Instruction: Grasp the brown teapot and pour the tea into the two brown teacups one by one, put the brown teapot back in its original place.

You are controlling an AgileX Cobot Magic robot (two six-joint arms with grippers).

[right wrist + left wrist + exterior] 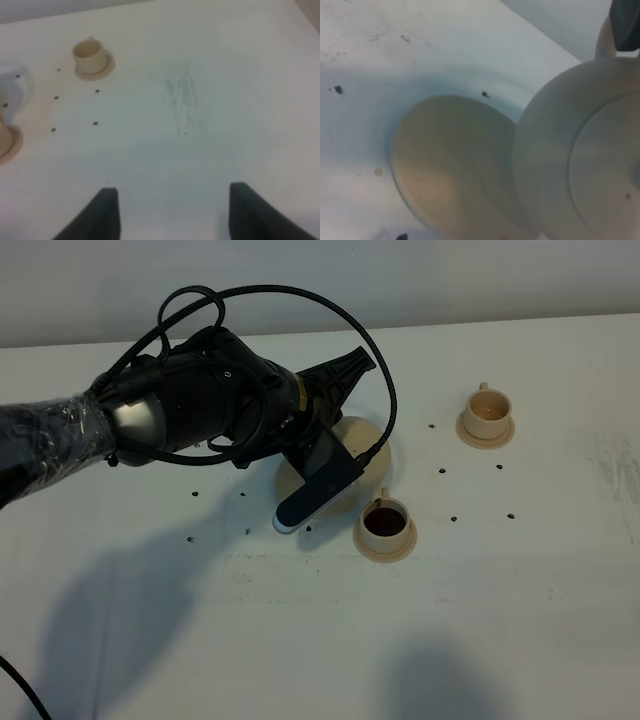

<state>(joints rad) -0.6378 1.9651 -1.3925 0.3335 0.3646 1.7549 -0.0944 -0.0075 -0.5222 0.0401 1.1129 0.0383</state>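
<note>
Step in hand, by my judgement: setting the brown teapot point(570, 165) back on the round tray point(450, 165). To do it well, I am needing to keep the pot level, centre its base over the tray before descending, and release only once it is seated flat. A tilted touchdown could dribble tea from the spout or skid the tray.

My left gripper point(352, 370) is standing narrow, clamped on the pot's loop handle point(603, 42), with one dark finger point(625, 20) showing against it. The pot is hanging below my gripper, apparently raised off the tray and overlapping one edge, not centred.

Just beyond the tray, the nearer teacup point(384, 522) is sitting on its saucer, showing dark tea. The farther teacup point(487, 412) is standing well apart; I cannot confirm its fill.

My right gripper point(172, 190) is hanging over the white table point(500, 630), fingers apart, holding nothing.
</note>
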